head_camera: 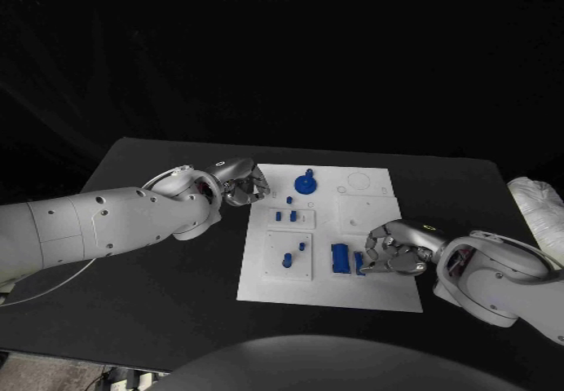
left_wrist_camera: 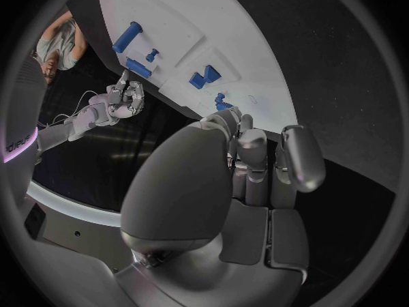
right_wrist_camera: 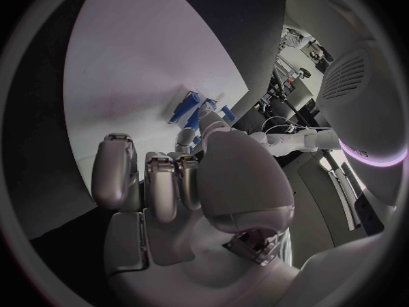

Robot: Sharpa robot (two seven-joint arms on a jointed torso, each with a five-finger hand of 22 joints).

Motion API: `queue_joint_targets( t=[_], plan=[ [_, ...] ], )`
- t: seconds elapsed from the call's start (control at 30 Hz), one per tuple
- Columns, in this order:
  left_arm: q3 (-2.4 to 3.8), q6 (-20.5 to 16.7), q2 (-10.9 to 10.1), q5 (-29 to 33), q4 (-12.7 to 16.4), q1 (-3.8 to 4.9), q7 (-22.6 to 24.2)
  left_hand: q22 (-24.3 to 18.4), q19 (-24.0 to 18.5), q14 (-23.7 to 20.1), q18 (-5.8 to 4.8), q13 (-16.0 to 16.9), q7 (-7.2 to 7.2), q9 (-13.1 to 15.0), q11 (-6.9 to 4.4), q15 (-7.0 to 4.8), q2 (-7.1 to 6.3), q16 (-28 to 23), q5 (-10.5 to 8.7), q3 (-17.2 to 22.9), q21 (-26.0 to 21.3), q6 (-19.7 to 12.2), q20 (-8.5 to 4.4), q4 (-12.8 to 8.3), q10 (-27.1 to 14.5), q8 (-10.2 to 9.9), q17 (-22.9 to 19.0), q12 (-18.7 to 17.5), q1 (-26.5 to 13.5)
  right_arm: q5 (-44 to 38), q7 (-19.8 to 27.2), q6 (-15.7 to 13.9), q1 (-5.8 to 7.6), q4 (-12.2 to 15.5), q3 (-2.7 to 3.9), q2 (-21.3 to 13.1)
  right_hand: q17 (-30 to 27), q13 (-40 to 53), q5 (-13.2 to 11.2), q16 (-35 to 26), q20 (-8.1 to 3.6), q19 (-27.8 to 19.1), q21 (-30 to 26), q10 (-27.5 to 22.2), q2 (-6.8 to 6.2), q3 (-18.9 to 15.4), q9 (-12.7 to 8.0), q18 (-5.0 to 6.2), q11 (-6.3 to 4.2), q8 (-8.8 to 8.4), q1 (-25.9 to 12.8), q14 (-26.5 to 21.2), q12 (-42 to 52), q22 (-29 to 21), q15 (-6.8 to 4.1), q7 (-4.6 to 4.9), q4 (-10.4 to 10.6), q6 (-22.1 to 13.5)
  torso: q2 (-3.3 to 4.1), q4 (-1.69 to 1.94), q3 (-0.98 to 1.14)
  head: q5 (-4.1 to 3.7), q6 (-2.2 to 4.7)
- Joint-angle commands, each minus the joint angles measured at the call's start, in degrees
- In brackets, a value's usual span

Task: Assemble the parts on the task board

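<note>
The white task board lies mid-table. It carries a round blue part, small blue pegs and a long blue block. My left hand hovers at the board's upper left edge, its fingers curled in with nothing in them. In the left wrist view a small blue peg lies just beyond the left hand. My right hand hovers over the board's right part beside the block. Its thumb and fingers are curled above a small blue part, which also shows at the fingertips in the right wrist view.
The black table surrounds the board. A white wrapped object lies at the table's right edge. The left wrist view shows my right hand by the long block.
</note>
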Motion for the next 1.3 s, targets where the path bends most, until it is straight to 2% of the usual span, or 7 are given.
queue_joint_targets(
  t=[0.03,0.33,0.6,0.97,1.07,1.3],
  plan=[
    [0.03,0.1,0.1,0.2,0.1,0.01,0.2,9.5,-0.3,-0.2,0.69,0.1,-0.07,0.1,0.09,-0.05,0.21,0.1,0.18,0.3,0.1,0.3,-0.06,0.1,0.5,0.4,-0.1,0.2,0.0,-0.5,-0.7,2.2,-0.09,-0.1,-0.02,0.1,15.1,15.1,-0.3,0.2,-0.46,-0.1,-0.3,6.0,-0.70,-0.2,0.1,-0.43,-0.29,0.22,-0.1,6.0,0.2,9.8,-0.47,-0.03,0.8,-0.6,0.00,0.00,0.00,0.13,-0.01],
    [0.03,0.4,0.2,0.3,-0.3,-0.03,0.1,9.5,-0.3,-0.3,0.69,0.1,-0.05,0.1,0.10,-0.02,0.21,0.0,0.17,0.3,0.1,0.3,-0.05,0.1,0.6,0.4,-0.2,0.2,-0.1,-0.2,-1.5,3.4,-0.12,-0.5,-0.02,0.4,15.1,15.1,-0.3,0.2,-0.46,-0.3,-0.6,6.0,-0.46,-0.4,0.1,-0.36,-0.28,-0.15,0.5,6.0,0.2,9.8,-0.47,-0.04,1.0,-1.4,0.02,0.00,0.00,0.03,-0.01],
    [0.03,0.3,0.2,0.5,-0.3,-0.14,0.2,9.5,-0.3,-0.3,0.69,0.1,-0.05,0.1,0.10,-0.02,0.21,0.0,0.17,0.3,0.1,0.3,-0.05,0.1,0.6,0.4,-0.2,0.2,-0.1,-0.1,-2.2,2.9,-0.18,-1.3,-0.02,1.1,15.1,15.1,-0.2,0.2,-0.44,-0.4,-0.9,6.0,0.11,-0.4,0.2,-0.30,-0.25,-0.01,1.4,6.0,0.2,9.7,-0.44,-0.01,0.8,-1.6,0.02,0.04,0.01,0.20,-0.01],
    [0.03,0.3,0.2,0.5,-0.3,-0.16,0.1,9.5,-0.3,-0.3,0.69,0.1,-0.05,0.1,0.10,-0.02,0.21,0.0,0.17,0.3,0.1,0.3,-0.05,0.1,0.6,0.4,-0.2,0.2,-0.1,1.1,-2.9,1.8,-0.26,-1.9,-0.02,1.6,15.1,15.1,-0.1,0.2,-0.37,-0.7,-1.5,6.0,1.90,-0.4,0.4,-0.17,-0.14,0.45,1.6,6.0,0.2,9.5,-0.35,0.09,1.2,-1.6,-0.01,-0.01,0.00,0.28,-0.01],
    [0.03,0.3,0.2,0.5,-0.3,-0.16,0.1,9.5,-0.3,-0.3,0.69,0.1,-0.05,0.1,0.10,-0.02,0.21,0.0,0.17,0.3,0.1,0.3,-0.05,0.1,0.6,0.4,-0.2,0.2,-0.1,2.3,-3.0,1.9,-0.28,-2.1,-0.02,1.7,15.1,15.1,-0.1,0.2,-0.32,-0.9,-1.8,6.0,2.89,-0.5,0.4,-0.11,-0.09,0.49,1.3,6.0,0.2,9.4,-0.30,0.12,1.6,-1.7,0.00,-0.01,-0.01,0.26,-0.01],
    [0.03,0.5,0.3,0.5,-0.4,-0.17,0.0,9.5,-0.3,-0.3,0.69,0.2,-0.04,0.1,0.11,0.05,0.22,0.0,0.18,0.3,0.1,0.4,-0.02,0.2,0.6,0.4,-0.2,0.3,-0.1,4.1,-3.5,2.7,-0.35,-2.3,-0.02,1.9,15.1,15.1,-0.2,0.2,-0.27,-1.1,-2.1,6.0,4.17,-0.5,0.7,-0.05,-0.11,1.38,2.0,6.0,0.2,9.3,-0.27,0.04,1.2,-1.0,0.03,0.01,-0.01,0.13,-0.01]
  ],
)
